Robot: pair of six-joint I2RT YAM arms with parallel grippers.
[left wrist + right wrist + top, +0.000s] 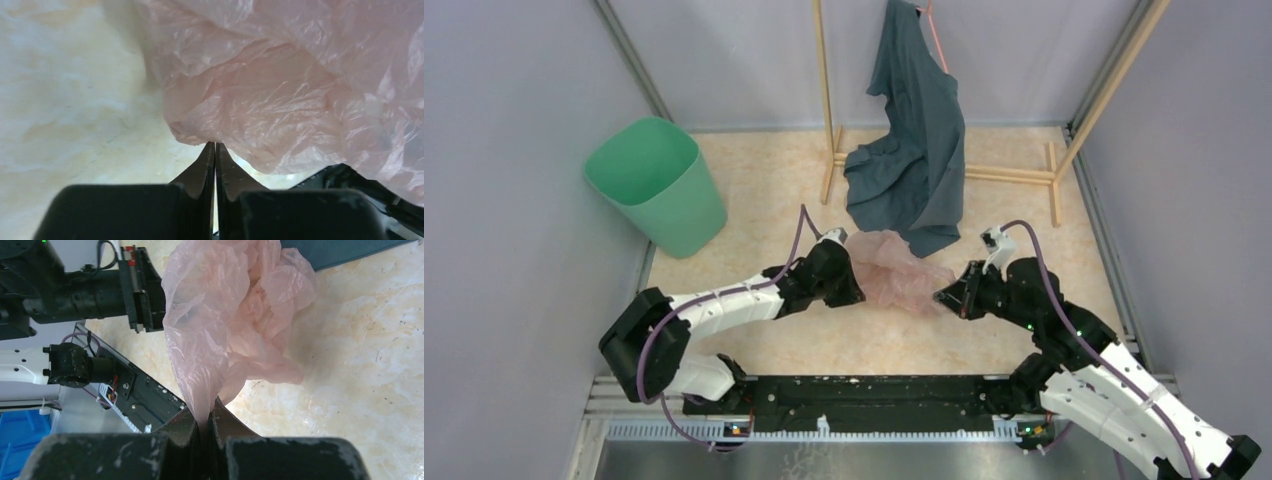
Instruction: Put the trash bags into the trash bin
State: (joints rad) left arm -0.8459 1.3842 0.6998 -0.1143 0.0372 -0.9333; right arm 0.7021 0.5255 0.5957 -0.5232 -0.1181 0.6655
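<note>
Left hand: closed, empty, its tips just beside the trash bags. Right hand: clamped on the opposite fold. One-handed hold, likely for lifting the limp film off the bench. Trash bin: upright, well apart at far left.

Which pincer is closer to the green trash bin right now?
Left. The left pincer is empty, beside the trash bag on the side facing the trash bin; the right pincer grips its far side, further away.
</note>
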